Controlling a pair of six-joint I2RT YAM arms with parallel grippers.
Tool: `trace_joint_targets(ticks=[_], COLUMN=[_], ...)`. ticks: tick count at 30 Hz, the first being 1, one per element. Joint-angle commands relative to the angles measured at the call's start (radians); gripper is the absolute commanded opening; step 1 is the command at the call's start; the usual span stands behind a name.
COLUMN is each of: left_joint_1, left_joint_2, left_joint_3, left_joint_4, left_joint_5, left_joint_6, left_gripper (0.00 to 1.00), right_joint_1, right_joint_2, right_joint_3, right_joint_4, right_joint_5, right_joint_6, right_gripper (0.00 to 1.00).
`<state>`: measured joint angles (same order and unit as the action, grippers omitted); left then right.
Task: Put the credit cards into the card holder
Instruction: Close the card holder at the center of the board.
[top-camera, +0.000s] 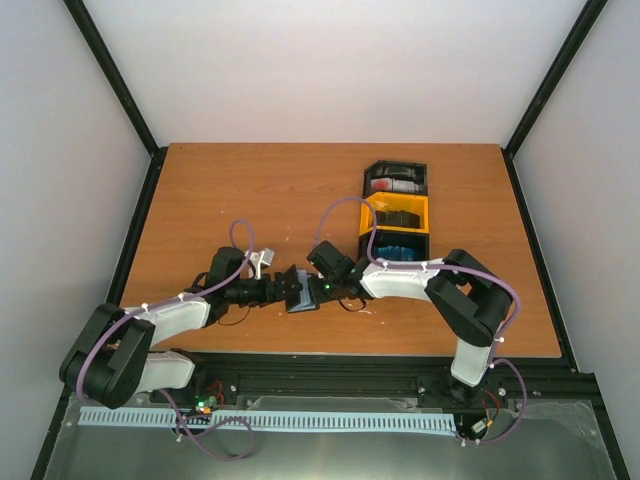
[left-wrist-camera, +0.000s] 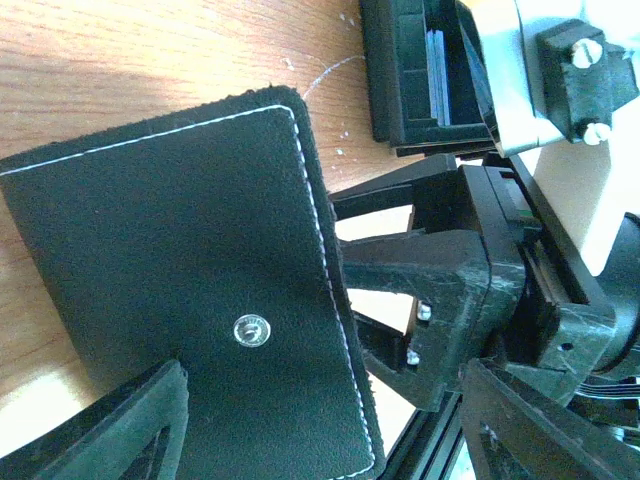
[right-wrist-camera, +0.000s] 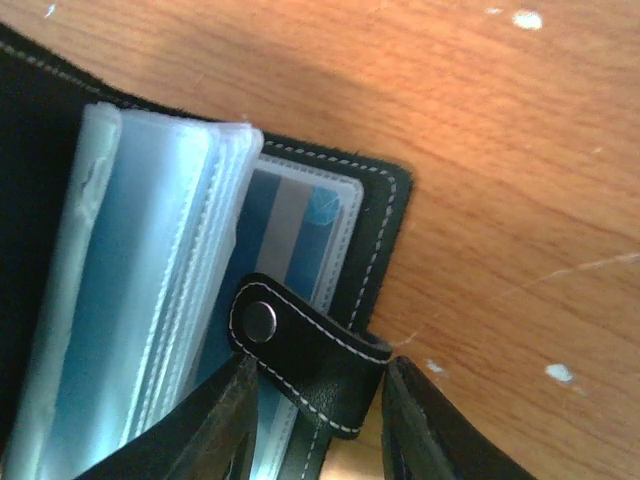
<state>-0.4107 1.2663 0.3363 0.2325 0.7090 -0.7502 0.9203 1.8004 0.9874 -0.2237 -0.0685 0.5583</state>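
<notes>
The black card holder (top-camera: 301, 297) lies open near the table's front edge, between my two grippers. In the left wrist view its stitched cover (left-wrist-camera: 180, 250) with a metal snap stud sits between the wide-apart fingers of my left gripper (left-wrist-camera: 325, 405), which is open. The right wrist view shows clear sleeves (right-wrist-camera: 150, 300) and a light blue credit card (right-wrist-camera: 298, 225) in an inner slot. My right gripper (right-wrist-camera: 315, 405) has a finger against each side of the closing tab (right-wrist-camera: 315, 360). More credit cards (top-camera: 398, 247) lie in the trays.
A joined row of trays (top-camera: 426, 213) stands at the back right: black with red-and-white cards, yellow with dark cards, black with blue cards (left-wrist-camera: 438, 70). The near tray is close behind my right wrist. The cell's white walls enclose the table.
</notes>
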Motion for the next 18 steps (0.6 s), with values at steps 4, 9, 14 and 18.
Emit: trace_joint_targets(ticks=[4,9,14,18], left_joint_1=[0.000,0.000,0.000,0.000], left_joint_2=[0.015,0.037,0.046,0.055], left_joint_3=[0.040,0.046,0.062,0.078], left_joint_4=[0.021,0.006,-0.024,-0.056], left_joint_5=[0.023,-0.015,-0.049,-0.066], left_joint_6=[0.036,0.036,0.040,0.053], left_gripper=[0.76,0.73,0.72,0.71], right_joint_1=[0.016,0.023,0.023,0.023], right_joint_2=[0.032,0.038,0.030,-0.008], right_joint_3=[-0.021,-0.006,-0.002,-0.027], right_joint_4=[-0.018,-0.020,-0.077,-0.105], right_joint_5=[0.200,0.329,0.428,0.435], right_joint_6=[-0.008,-0.010,0.065,0.117], right_gripper=[0.37,0.35,0.31,0.30])
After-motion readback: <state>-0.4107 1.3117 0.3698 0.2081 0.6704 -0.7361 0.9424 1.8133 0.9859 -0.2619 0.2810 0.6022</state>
